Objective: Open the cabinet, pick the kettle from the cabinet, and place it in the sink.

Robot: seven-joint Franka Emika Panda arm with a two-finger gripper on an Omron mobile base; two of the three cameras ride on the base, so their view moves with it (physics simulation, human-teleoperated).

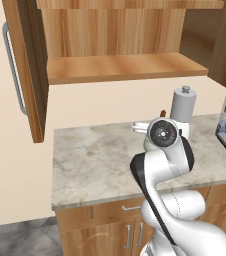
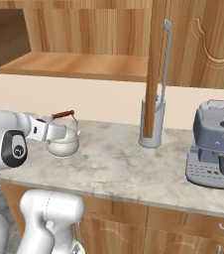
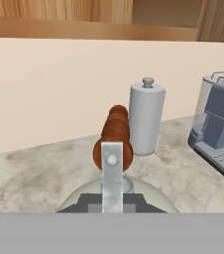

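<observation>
The cream-white kettle point(image 2: 63, 142) is low at the left part of the marble counter point(image 2: 114, 163); I cannot tell whether it touches the counter. My gripper point(image 2: 58, 131) comes in from the left and is shut on the kettle's thin handle, below its red-brown grip point(image 2: 64, 114). In the hand view the kettle point(image 3: 148, 196) lies at the bottom, and its silver handle strap stands between the tips of the gripper point(image 3: 112, 202). The cabinet point(image 1: 120, 67) hangs above with its left door point(image 1: 29, 70) swung open and its shelf bare. The sink is out of view.
A tall grey canister point(image 2: 151, 130) stands at the back of the counter, partly behind the edge-on cabinet door point(image 2: 156, 69). A blue-grey coffee machine point(image 2: 213, 149) sits at the right. Lower cabinets point(image 1: 110, 232) run under the counter's front edge.
</observation>
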